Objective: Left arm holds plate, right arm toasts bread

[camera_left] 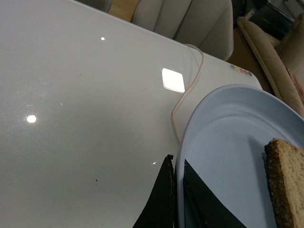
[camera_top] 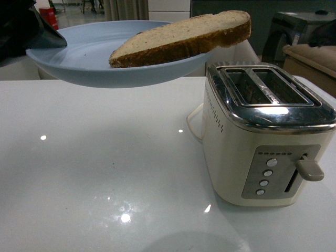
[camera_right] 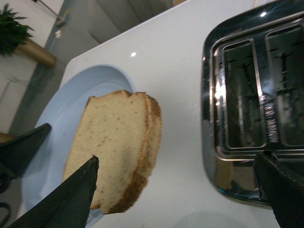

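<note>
The pale-blue plate point(camera_top: 89, 58) hangs above the white table, left of the toaster point(camera_top: 265, 131). My left gripper point(camera_left: 176, 164) is shut on the plate's rim point(camera_left: 190, 133); in the front view it shows as a dark wedge point(camera_top: 50, 35) at the plate's far left. A slice of brown bread point(camera_top: 184, 38) lies on the plate, its rounded end jutting past the rim toward the toaster. In the right wrist view my right gripper point(camera_right: 176, 164) is open, above the gap between the bread point(camera_right: 118, 142) and the toaster's slots point(camera_right: 256, 90). One finger overlaps the slice, the other the toaster's edge.
The cream toaster with a chrome top has two slots and a side lever point(camera_top: 310, 169). Its cord point(camera_top: 193, 123) loops on the table behind it. Chairs point(camera_left: 190, 21) and a sofa point(camera_top: 310, 58) stand beyond the table's far edge.
</note>
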